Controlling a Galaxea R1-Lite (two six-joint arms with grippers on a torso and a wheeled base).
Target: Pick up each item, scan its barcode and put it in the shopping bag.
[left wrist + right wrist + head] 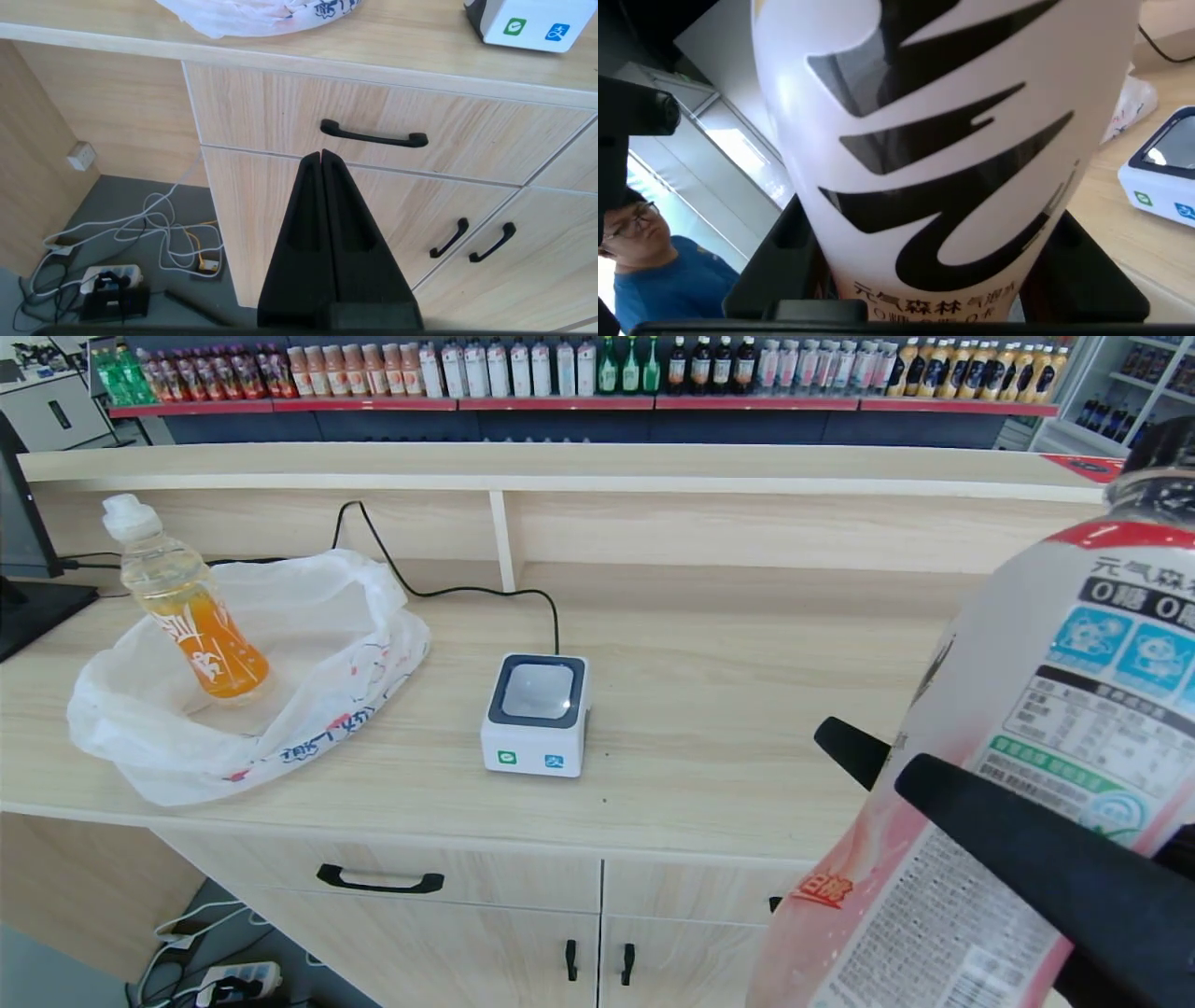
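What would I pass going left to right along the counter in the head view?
The shopping bag with the orange drink bottle standing on it → barcode scanner → pink-labelled bottle, held up in the right gripper.

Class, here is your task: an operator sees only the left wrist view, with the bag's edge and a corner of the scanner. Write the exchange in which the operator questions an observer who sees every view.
Operator: Is anything in the bag?
Observer: Yes, an orange drink bottle stands inside it.
Operator: What about the right claw?
Observer: It is shut on a pink-labelled bottle, held up off to the right of the scanner.
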